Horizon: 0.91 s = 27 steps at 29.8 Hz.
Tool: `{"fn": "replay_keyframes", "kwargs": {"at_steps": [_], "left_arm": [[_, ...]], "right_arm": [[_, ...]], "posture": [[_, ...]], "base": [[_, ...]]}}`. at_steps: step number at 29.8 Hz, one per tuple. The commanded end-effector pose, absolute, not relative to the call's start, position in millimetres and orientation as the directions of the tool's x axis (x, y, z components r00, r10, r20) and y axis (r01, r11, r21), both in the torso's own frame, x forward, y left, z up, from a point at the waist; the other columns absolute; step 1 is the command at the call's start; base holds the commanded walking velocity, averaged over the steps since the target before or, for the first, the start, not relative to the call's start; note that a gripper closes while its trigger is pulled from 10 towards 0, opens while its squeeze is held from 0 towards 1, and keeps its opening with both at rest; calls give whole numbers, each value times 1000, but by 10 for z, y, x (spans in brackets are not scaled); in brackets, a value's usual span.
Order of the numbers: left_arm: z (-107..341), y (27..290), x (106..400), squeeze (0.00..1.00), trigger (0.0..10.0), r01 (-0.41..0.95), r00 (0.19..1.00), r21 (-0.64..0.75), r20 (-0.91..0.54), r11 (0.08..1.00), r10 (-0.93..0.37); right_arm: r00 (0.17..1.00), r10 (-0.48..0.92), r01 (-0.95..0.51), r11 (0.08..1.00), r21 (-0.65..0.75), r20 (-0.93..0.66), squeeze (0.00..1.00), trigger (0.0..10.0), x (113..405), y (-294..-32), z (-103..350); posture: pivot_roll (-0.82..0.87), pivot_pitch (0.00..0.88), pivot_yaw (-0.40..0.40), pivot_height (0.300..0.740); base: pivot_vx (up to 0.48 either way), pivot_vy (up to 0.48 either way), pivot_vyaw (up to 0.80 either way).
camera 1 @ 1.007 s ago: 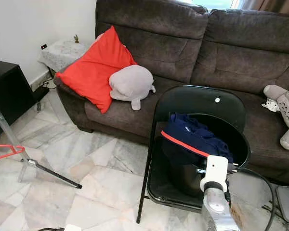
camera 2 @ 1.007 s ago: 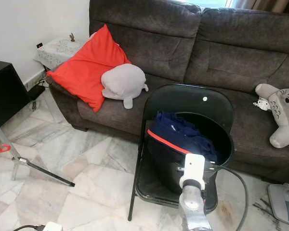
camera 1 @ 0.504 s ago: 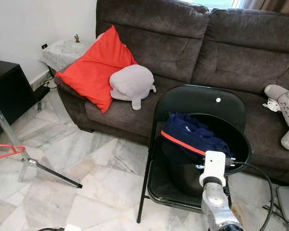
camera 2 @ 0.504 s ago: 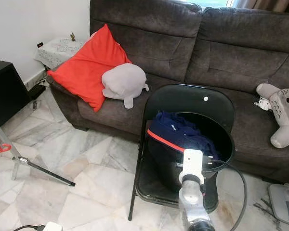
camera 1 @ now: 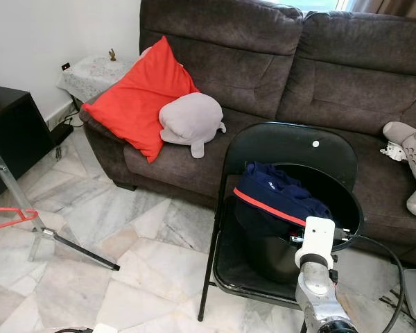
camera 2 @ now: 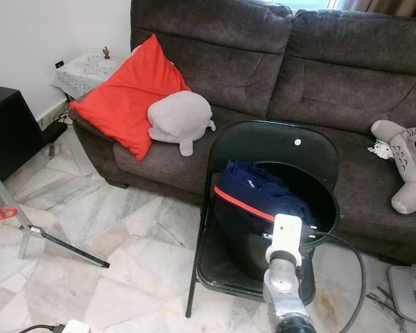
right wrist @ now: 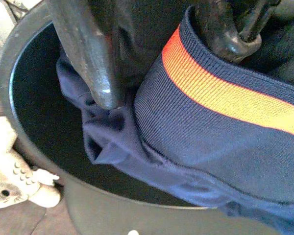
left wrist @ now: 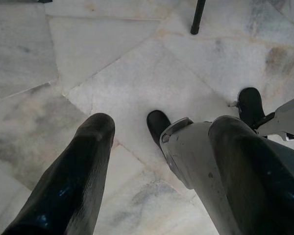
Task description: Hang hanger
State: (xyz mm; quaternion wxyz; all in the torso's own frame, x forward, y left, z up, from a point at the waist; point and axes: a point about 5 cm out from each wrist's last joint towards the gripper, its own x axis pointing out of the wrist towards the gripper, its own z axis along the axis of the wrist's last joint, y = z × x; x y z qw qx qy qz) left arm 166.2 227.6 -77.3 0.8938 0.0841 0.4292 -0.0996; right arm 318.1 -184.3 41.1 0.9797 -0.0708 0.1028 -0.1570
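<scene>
Over black bucket [right wrist: 34,161] on folding chair [camera 1: 277,149]: R gripper [right wrist: 161,63] fingers apart, tips at navy garment [right wrist: 225,147]. L gripper [left wrist: 161,171] apart, above marble floor [left wrist: 112,63].

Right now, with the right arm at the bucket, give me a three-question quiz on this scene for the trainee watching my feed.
1. True or false: the navy garment with the orange stripe lies in the black bucket that stands on the black folding chair.
2. Multiple choice: what rests against the red cushion on the sofa? A) a grey plush toy B) a folded towel C) a laptop
3. Fill the blank: the right gripper is open over the bucket, while the left gripper hangs open above the ______ floor.

Key: 1 true; 2 A; 3 marble
</scene>
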Motion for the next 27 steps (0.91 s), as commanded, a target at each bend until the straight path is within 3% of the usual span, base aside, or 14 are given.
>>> {"fn": "replay_keyframes", "kwargs": {"at_steps": [1,10,11,12,13,15,17,18,19,20,27], "left_arm": [[-792,2298,1606,0,10000,272,593,71,-798,960,-109],[-790,2308,1605,0,10000,271,593,74,-798,960,-106],[-790,2309,1605,0,10000,272,593,75,-798,959,-106],[-789,2310,1605,0,10000,272,593,75,-798,959,-106],[-789,2310,1606,0,10000,272,593,75,-798,959,-106],[-788,2309,1606,0,10000,274,593,75,-798,959,-108],[-788,2309,1607,0,10000,275,593,74,-798,959,-108],[-787,2310,1610,0,10000,275,594,75,-798,959,-108],[-787,2310,1610,0,10000,275,594,75,-798,959,-108],[-786,2311,1611,0,10000,275,594,75,-797,959,-108],[-784,2312,1613,0,10000,278,594,75,-797,958,-110]], "right_arm": [[929,-313,285,946,-155,-200,0,10000,3186,-1828,392],[946,-250,244,968,-53,-207,0,10000,3236,-1788,424],[953,-238,233,971,-49,-186,0,8392,3260,-1775,461],[955,-235,230,972,-47,-179,0,8392,3268,-1772,474],[957,-235,230,972,-44,-171,0,4667,3277,-1772,490],[957,-245,242,970,-38,-157,0,275,3293,-1790,519],[956,-249,247,969,-34,-153,0,157,3299,-1804,529],[956,-253,251,967,-30,-148,0,3216,3305,-1815,541],[956,-253,251,967,-30,-148,0,3216,3305,-1815,541],[956,-257,255,967,-30,-143,0,10000,3309,-1830,550],[944,-308,307,951,-32,-115,0,10000,3329,-1977,616]], "posture": [[26,96,-18,740],[33,101,-14,740],[33,101,-13,740],[34,102,-13,740],[34,102,-13,740],[34,102,-13,740],[34,102,-13,740],[37,104,-12,740],[37,104,-12,740],[37,104,-12,740],[37,107,-10,740]], "base": [[0,0,0],[0,0,0],[0,0,0],[0,0,0],[0,0,0],[0,0,0],[0,0,0],[0,0,0],[0,0,0],[0,0,0],[0,0,0]]}}
